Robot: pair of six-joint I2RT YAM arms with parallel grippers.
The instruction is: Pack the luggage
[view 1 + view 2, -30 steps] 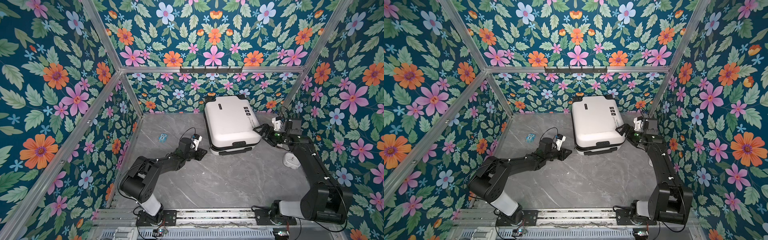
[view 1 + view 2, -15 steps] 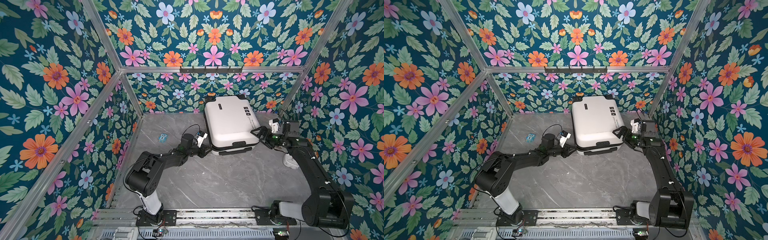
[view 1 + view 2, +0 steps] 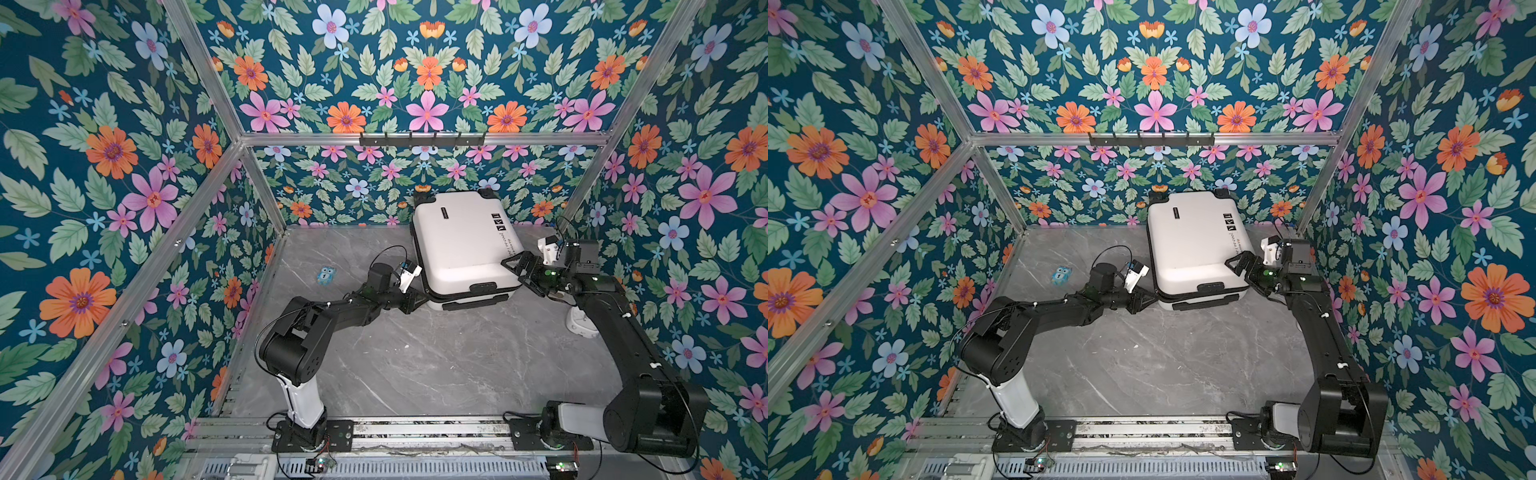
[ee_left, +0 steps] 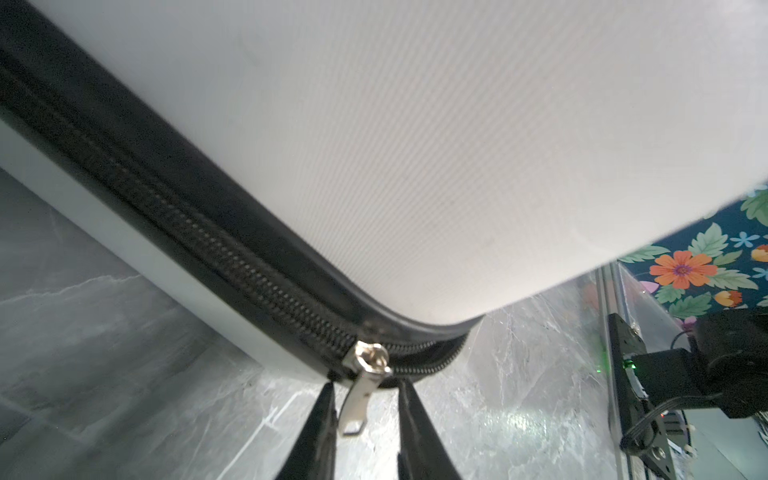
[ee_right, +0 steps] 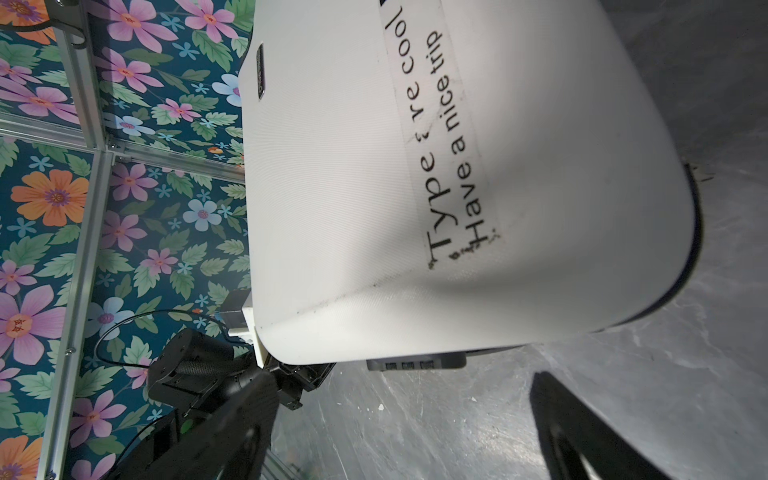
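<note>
The luggage reads "Have a nice trip", perhaps "Type…cool".

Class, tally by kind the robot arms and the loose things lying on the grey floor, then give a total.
Robot arms: 2, left arm and right arm
White suitcase: 1
Small blue owl figure: 1
White item, partly hidden behind the right arm: 1
Total: 5

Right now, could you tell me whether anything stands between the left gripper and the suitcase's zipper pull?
Nothing visible does. In the left wrist view the left gripper straddles the zipper pull at the suitcase corner, with a small gap on each side and only bare table beneath.
</note>
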